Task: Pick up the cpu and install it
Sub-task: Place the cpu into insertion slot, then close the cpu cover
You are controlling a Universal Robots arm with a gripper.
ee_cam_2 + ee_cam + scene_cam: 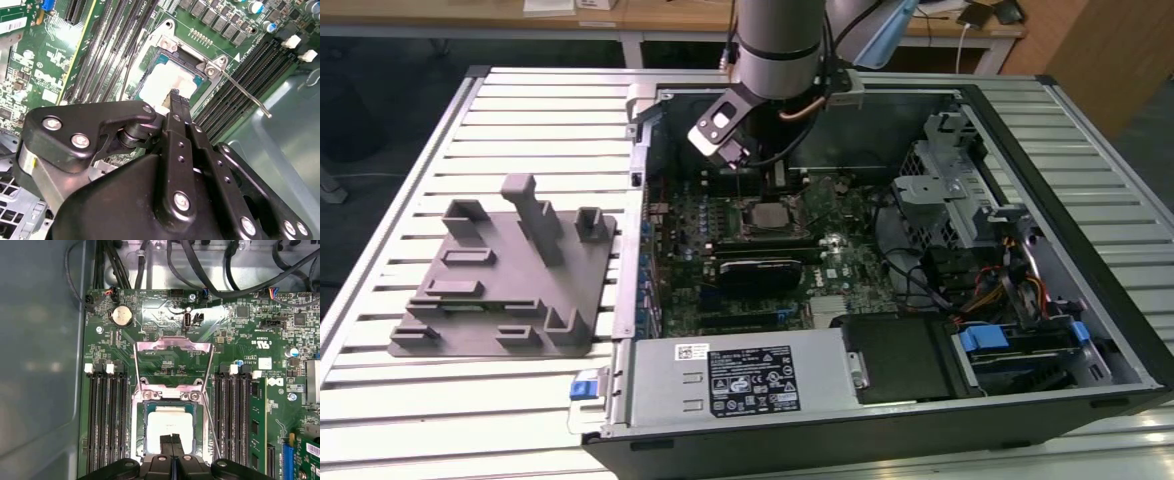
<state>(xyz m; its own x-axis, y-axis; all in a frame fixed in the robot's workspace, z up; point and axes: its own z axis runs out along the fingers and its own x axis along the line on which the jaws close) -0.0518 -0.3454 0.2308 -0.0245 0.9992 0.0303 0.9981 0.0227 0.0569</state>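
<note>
While the cpu (769,217) is sitting in its socket (136,401) near the middle of the exterior view, pincer (172,437) hanging right over it, fingers (167,444) pressing together.

There is one computer case (881,110) on the one bench (400,150), and inside the case are one motherboard (165,315), one socket (150,390), one cpu (167,426), one coin cell battery (120,315), one power supply (734,378) and one hand (172,439), with one grey fixture block (500,290) beside the case.
</note>
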